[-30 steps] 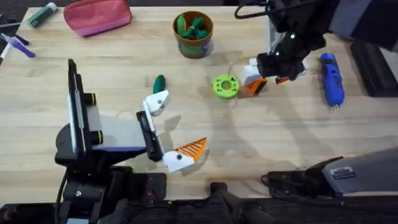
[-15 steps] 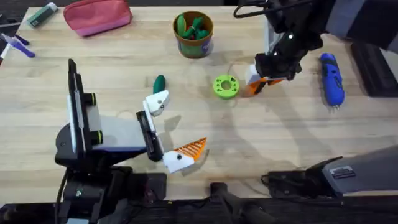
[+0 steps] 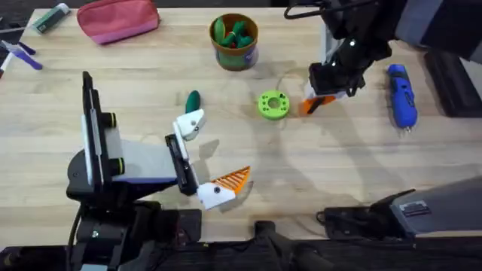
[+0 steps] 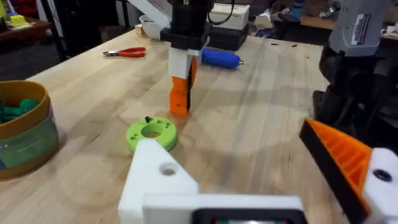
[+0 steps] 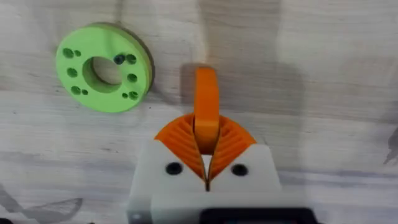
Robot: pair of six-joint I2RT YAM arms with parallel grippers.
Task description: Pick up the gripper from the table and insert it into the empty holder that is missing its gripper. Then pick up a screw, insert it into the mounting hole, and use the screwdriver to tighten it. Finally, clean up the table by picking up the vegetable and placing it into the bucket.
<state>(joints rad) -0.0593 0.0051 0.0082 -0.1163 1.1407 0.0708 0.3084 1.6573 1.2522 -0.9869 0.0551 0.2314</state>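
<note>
orange gripper (image 5: 206, 104) pinched between right end effector (image 5: 206, 144) pads, beside green ring (image 5: 104, 66)

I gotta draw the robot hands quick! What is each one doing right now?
Left gripper: open, holding nothing; one finger is a bare white holder.
Right gripper: shut on the small orange gripper, beside the green ring.

The tabletop (image 3: 151, 113) is pale wood with visible grain and a matt finish. The gripper (image 5: 206, 115) looks like smooth orange plastic, the green ring (image 5: 103, 66) matt plastic. The holder (image 4: 163, 176) is white matt plastic. The screwdriver (image 3: 400, 94) has a glossy blue plastic body. The pink pouch (image 3: 118, 19) looks like cloth.
</note>
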